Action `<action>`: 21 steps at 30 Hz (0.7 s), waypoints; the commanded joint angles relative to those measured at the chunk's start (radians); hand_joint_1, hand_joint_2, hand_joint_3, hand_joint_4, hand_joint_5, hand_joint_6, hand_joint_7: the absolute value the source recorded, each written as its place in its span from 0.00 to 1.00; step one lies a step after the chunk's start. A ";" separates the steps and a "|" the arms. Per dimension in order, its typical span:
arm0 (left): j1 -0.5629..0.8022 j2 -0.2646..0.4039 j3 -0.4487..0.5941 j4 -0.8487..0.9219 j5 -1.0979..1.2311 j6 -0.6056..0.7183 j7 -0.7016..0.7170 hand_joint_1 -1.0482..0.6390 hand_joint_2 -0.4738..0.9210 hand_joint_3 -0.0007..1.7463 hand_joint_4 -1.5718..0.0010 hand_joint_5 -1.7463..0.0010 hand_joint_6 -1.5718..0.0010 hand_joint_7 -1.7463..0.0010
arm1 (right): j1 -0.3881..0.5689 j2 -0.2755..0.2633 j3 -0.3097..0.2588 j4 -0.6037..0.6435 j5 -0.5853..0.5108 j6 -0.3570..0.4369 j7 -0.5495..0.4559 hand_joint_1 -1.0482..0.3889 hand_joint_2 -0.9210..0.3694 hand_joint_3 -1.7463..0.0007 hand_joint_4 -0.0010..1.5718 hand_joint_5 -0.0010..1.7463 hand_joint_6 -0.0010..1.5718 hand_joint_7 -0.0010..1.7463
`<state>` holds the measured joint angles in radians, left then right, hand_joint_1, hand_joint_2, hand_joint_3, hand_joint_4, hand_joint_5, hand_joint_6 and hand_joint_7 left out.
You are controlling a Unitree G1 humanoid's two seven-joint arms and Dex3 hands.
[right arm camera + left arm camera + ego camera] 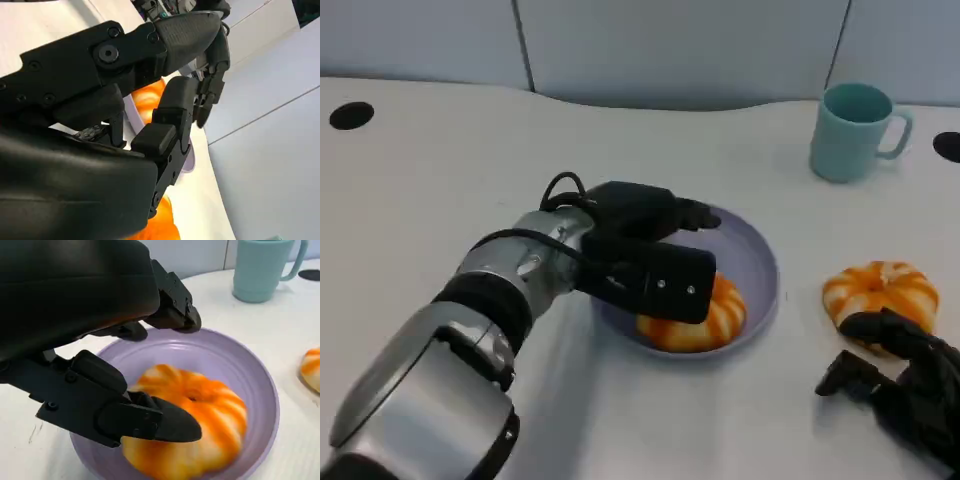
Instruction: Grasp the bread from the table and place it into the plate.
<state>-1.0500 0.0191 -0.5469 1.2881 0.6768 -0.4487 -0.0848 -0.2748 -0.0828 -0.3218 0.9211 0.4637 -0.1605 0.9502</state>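
A lilac plate [760, 250] sits mid-table with an orange-and-white striped bread ring [715, 325] lying in it. My left hand [645, 255] hovers over the plate's far-left part, fingers spread above the bread and not closed on it. In the left wrist view the bread [210, 410] rests on the plate [250, 370], with one finger [145, 420] just in front of it and the others [175, 310] over the far rim. A second striped bread [880, 290] lies on the table to the right. My right hand [905, 375] rests beside it, fingers loosely bent, touching its near edge.
A teal mug [850, 130] stands at the back right, behind the second bread. Dark round holes [350, 115] mark the table's far left and far right. The right wrist view shows the right hand's fingers [190, 100] and a grey wall panel [280, 150].
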 commanded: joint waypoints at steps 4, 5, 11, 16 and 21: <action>0.022 0.048 0.105 -0.033 -0.129 -0.110 -0.040 0.05 1.00 0.25 0.95 0.95 0.86 0.99 | 0.024 -0.005 0.003 0.018 -0.013 0.007 -0.011 0.44 0.00 0.95 0.44 0.74 0.52 0.42; 0.033 0.057 0.130 -0.040 -0.161 -0.126 -0.057 0.05 1.00 0.25 0.94 0.95 0.86 0.99 | 0.024 -0.005 0.004 0.020 -0.014 0.003 -0.013 0.44 0.00 0.94 0.44 0.74 0.52 0.42; 0.112 0.090 0.257 -0.091 -0.321 -0.203 -0.136 0.07 1.00 0.24 0.91 0.92 0.84 0.98 | 0.024 -0.002 0.007 0.022 -0.021 -0.008 -0.032 0.43 0.00 0.94 0.45 0.74 0.52 0.42; 0.229 0.089 0.399 -0.170 -0.520 -0.230 -0.252 0.17 1.00 0.17 0.81 0.86 0.78 0.96 | 0.023 -0.004 0.006 0.018 -0.013 0.011 -0.028 0.43 0.00 0.96 0.46 0.73 0.52 0.43; 0.422 0.048 0.560 -0.346 -0.799 -0.159 -0.397 0.23 1.00 0.13 0.70 0.79 0.71 0.95 | 0.023 -0.007 0.004 0.020 -0.012 0.011 -0.024 0.44 0.00 0.95 0.45 0.72 0.51 0.43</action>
<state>-0.7086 0.0778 -0.0428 1.0157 -0.0266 -0.6427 -0.4284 -0.2791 -0.0831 -0.3181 0.9246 0.4624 -0.1692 0.9412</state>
